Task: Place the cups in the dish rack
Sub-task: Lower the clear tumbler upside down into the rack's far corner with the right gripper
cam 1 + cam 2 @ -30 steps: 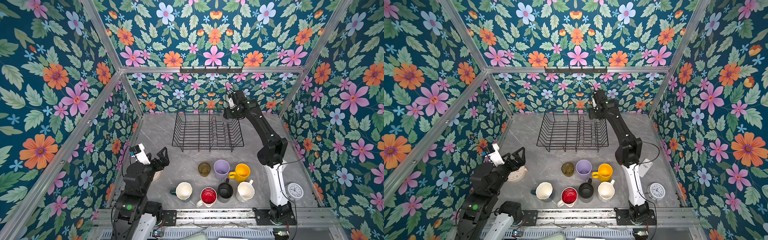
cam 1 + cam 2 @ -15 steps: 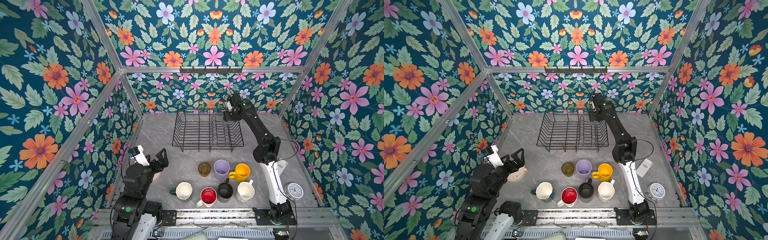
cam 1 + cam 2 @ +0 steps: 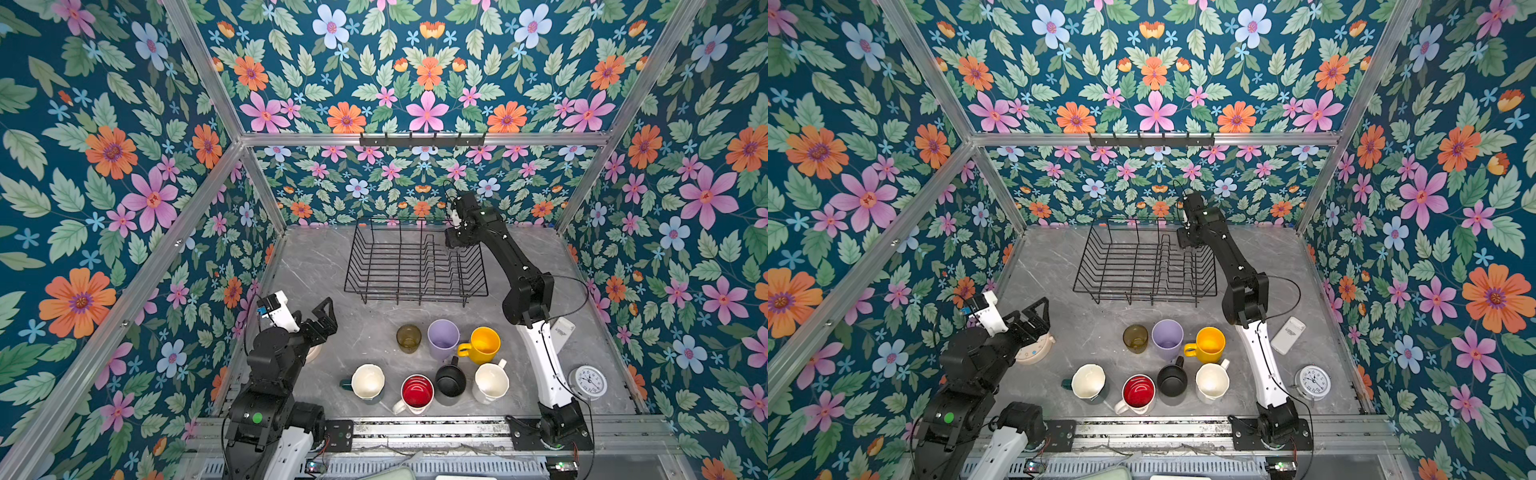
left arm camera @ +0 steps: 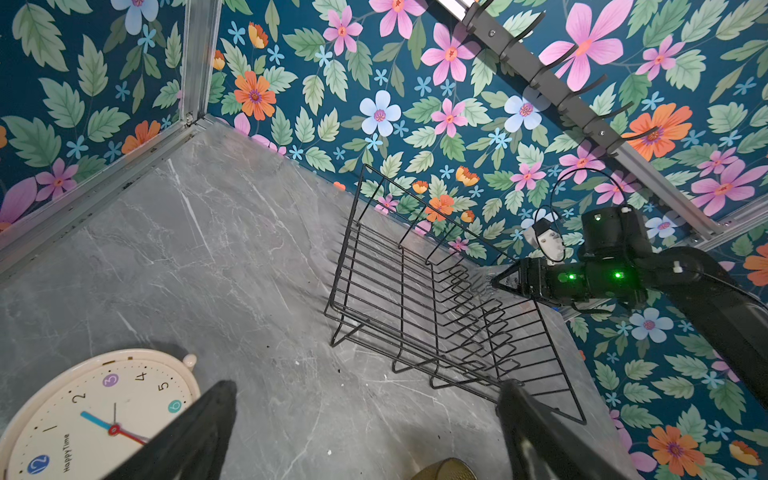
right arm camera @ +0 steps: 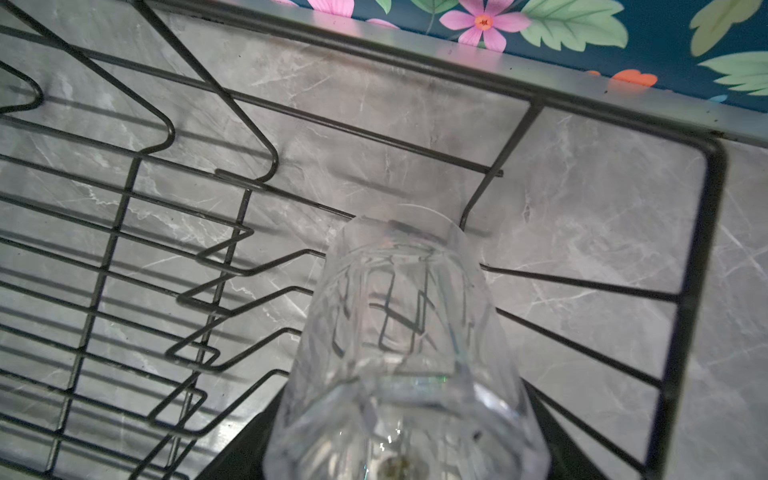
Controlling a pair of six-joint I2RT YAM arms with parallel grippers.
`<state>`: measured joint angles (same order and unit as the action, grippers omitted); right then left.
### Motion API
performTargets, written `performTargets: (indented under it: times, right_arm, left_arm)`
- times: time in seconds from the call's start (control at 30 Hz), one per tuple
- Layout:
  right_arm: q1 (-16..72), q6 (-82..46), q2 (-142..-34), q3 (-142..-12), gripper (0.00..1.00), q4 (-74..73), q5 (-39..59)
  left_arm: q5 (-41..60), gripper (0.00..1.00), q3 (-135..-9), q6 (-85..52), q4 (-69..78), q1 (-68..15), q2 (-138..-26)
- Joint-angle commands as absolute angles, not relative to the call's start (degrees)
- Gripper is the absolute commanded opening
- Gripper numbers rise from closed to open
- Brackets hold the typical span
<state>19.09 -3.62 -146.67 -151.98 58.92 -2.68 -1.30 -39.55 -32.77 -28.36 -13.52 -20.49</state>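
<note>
Right now the right gripper (image 3: 452,243) hangs over the far right corner of the dish rack (image 3: 399,270). Its jaws stand partway open, clamped on either side of a clear glass (image 5: 399,332). In the right wrist view the glass points away from the jaws toward the rack's wires, just beside the plate slots. Whether it touches the wires I cannot tell.

The left gripper (image 4: 365,407) hovers high at the left of the table with its jaws spread wide and nothing between them. A cream clock (image 4: 95,415) lies on the table below.

Seven cups stand upright on the table in front of the rack, in two rows. The back row has an olive glass (image 3: 408,337), a lilac tumbler (image 3: 443,337) and a yellow mug (image 3: 482,345). The front row has a dark green mug (image 3: 367,382), a red-lined mug (image 3: 417,392), a black mug (image 3: 450,380) and a cream mug (image 3: 491,380).
</note>
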Motion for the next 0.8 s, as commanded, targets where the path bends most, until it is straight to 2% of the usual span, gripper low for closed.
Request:
performTargets:
  times: [0.0, 0.13, 0.23, 0.57, 0.77]
  right_arm:
    - [19.2, -3.0, -147.0, -152.2, 0.54, 60.2, -2.5]
    - [19.2, -2.7, -147.4, -152.0, 0.74, 60.0, -2.5]
    - [19.2, -2.3, -147.5, -151.9, 0.84, 60.1, -2.4]
    - [19.2, -2.9, -145.3, -151.3, 0.88, 59.6, -1.4]
    - [19.2, -4.2, -138.7, -146.5, 0.88, 57.8, -1.2]
  left_arm:
    - [-0.9, 0.99, -39.6, -33.0, -28.2, -13.4, -20.7]
    - [-0.8, 0.99, -39.3, -33.7, -28.5, -13.4, -20.7]
    - [-0.9, 0.99, -39.2, -34.1, -28.8, -13.4, -20.6]
    - [-1.2, 0.99, -40.0, -35.1, -31.6, -13.4, -20.9]
    - [0.3, 0.98, -41.0, -35.3, -34.9, -13.4, -21.7]
